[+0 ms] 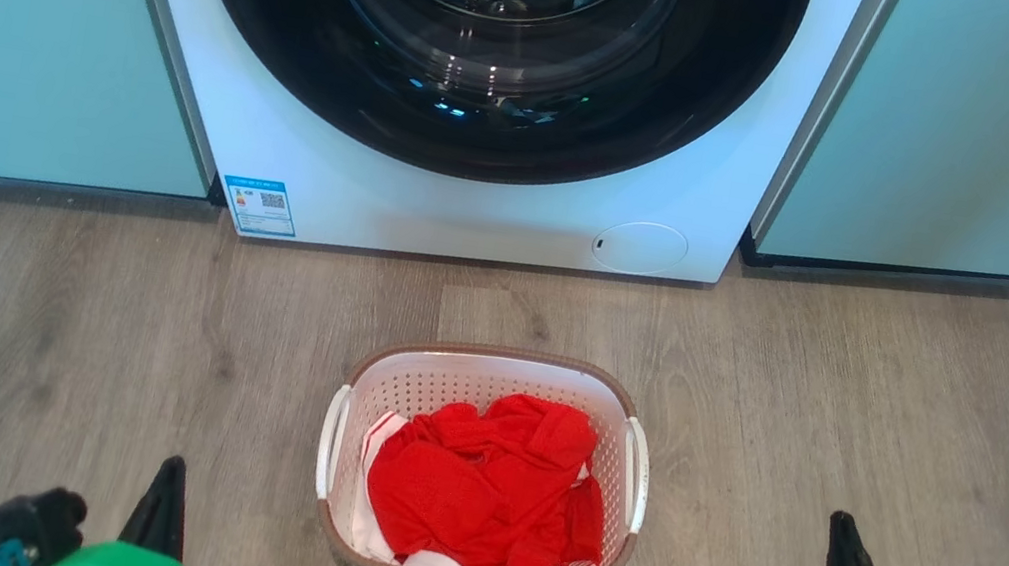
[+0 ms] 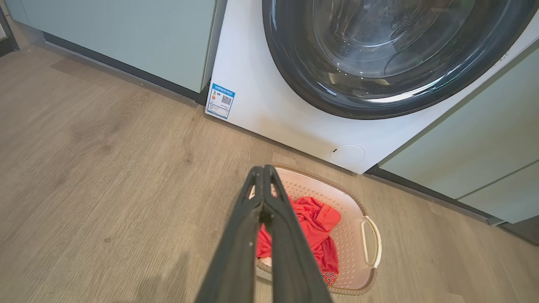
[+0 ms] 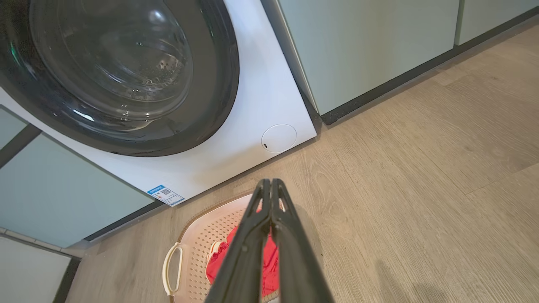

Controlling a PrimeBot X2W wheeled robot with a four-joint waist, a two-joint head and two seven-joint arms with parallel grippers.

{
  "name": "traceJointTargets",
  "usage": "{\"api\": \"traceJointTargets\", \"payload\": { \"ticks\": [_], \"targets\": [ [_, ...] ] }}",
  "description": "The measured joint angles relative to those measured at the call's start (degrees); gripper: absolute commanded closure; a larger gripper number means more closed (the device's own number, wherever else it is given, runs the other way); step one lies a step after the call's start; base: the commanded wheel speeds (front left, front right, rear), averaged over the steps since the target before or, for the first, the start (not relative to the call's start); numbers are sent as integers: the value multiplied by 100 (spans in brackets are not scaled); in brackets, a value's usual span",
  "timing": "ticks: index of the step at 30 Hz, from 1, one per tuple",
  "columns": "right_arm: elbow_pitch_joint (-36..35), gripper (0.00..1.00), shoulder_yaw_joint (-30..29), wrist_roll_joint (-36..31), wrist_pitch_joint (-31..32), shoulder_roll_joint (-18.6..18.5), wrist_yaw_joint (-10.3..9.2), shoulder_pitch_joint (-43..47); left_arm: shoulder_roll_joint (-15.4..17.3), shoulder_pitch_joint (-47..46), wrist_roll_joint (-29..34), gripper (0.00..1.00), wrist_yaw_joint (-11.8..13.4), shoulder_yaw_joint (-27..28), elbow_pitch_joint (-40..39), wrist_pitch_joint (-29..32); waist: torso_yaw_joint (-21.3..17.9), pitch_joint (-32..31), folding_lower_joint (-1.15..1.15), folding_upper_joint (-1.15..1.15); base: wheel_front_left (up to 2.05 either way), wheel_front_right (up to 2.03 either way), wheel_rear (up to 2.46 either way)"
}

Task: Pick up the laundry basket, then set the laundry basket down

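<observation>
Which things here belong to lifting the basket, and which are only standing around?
For the job: laundry basket, left gripper, right gripper, both shut.

Just around: washing machine, pale green cabinets, wooden floor, blue label, red clothes lying inside the basket.

Bright, soft, even light in all three views, and everything is sharp. The door glass shows small glints at the top of the head view, and a white streak of glare crosses it in the left wrist view. Faint soft shadows edge the basket and mark the floor at the bottom of both wrist views. Both wrist views look stretched toward their edges.
</observation>
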Motion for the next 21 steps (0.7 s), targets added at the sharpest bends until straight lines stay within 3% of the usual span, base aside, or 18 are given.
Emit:
{"api": "traceJointTargets", "payload": {
  "ticks": [21],
  "targets": [
    [-5,100,-154,1329,310,-8,-1,-188,8,-283,-1427,100,-207,178,42,325,29,1,0,0,0,0,0]
  ]
}}
